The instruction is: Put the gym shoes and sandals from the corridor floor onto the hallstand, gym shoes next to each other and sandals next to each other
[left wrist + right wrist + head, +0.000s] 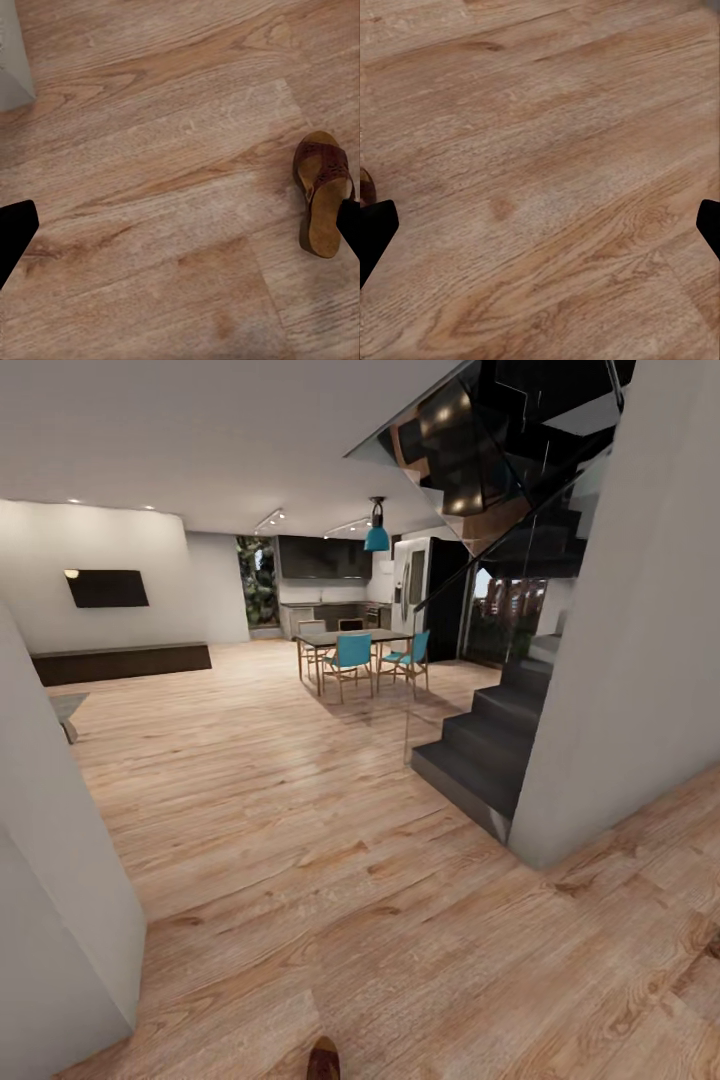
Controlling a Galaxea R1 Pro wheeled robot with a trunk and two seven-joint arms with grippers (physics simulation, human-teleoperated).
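Sandal [324, 193] lies flat on the corridor floor [165, 187], sole down, right beside your left fingers [15, 236]. One dark fingertip overlaps its heel end at the frame edge; can't tell if it touches. Left gripper [180, 232] is spread wide, one tip at each side of the left wrist view, the sandal between them by the right-hand tip, the rest bare planks. Right gripper [540, 229] likewise: fingers [375, 232] far apart, holding nothing, floor underneath. A small dark rounded bit sits at the edge of the right wrist view just above one tip; too little shows to name it.

Sandal details: dark brown wide strap with a cut pattern, tan footbed, thick wedge sole. A grey wall corner [13, 64] stands well apart from it in the left wrist view.

Floor is light brown wood-plank laminate, strong grain, visible plank seams, matte.

In the head view a brown sandal toe [323, 1058] pokes in at the bottom edge, on the floor between two grey wall ends [60, 920]. Ahead of you the room opens out: dark staircase [490, 735] with glass side at right, dining table [350, 640] with teal chairs [352, 655] mid-room, teal pendant lamp [377, 538] above it, dark kitchen units behind, wall TV [107, 588] over a long low dark cabinet [120, 662] at left.
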